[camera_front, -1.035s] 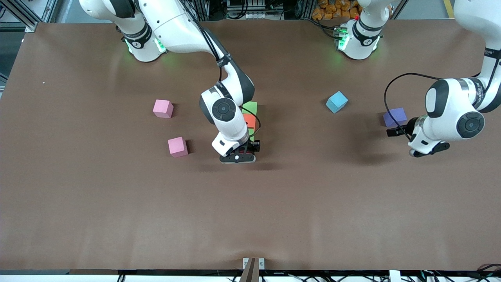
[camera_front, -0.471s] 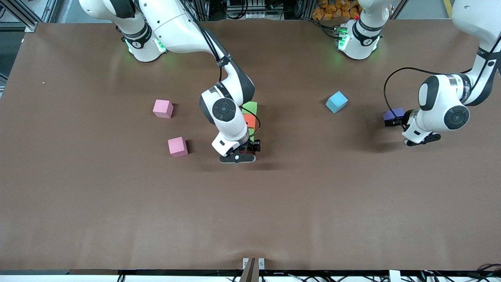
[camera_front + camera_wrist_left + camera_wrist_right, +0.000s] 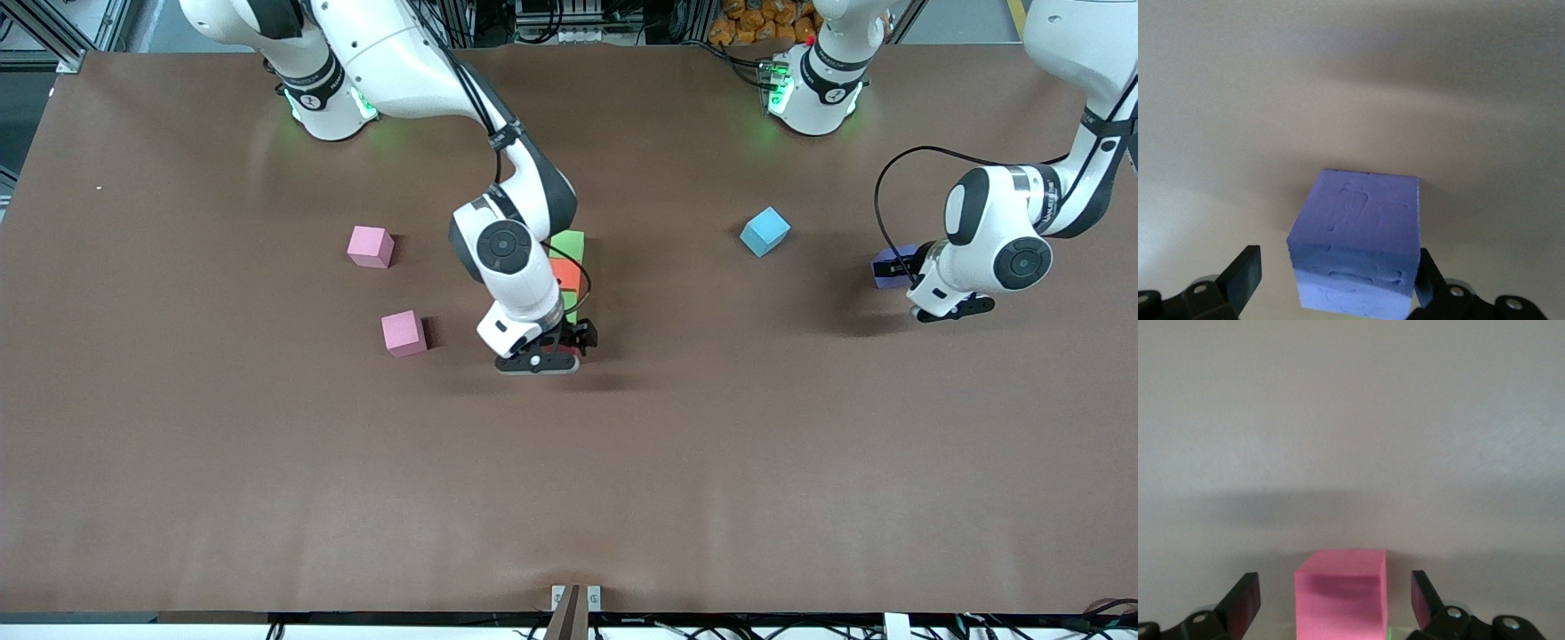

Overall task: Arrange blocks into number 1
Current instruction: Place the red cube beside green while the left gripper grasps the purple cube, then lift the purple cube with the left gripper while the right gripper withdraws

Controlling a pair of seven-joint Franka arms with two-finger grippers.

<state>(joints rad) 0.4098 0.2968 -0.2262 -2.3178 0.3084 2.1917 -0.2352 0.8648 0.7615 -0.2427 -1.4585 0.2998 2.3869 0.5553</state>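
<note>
Blocks, count: two green, one orange, one red, one purple; also two pink cubes and one light blue cube.

Column at mid-surface (image 3: 267, 462): green block (image 3: 569, 242) farthest from the front camera, orange block (image 3: 566, 274) touching it on the nearer side, then a sliver of the second green block (image 3: 572, 302), mostly hidden by the right arm. Red block (image 3: 564, 350) sits at the near end, under the right gripper (image 3: 544, 354). Long axis of the column runs from the robots' bases toward the front camera. Faces look square to that axis.

Right gripper is low over the red block; in the right wrist view the red block (image 3: 1341, 593) sits between spread fingers (image 3: 1243, 600), gaps on both sides, no contact.

Purple block (image 3: 887, 267) lies well apart from the column, toward the left arm's end of the surface, turned slightly askew. Left gripper (image 3: 925, 289) is down around it; in the left wrist view the purple block (image 3: 1358, 240) sits between spread fingers (image 3: 1245, 277), one close to its side, not clamped.

Light blue cube (image 3: 765, 231) stands between the column and the purple block, rotated. Pink cubes (image 3: 370, 246) and (image 3: 404, 333) lie toward the right arm's end from the column.
</note>
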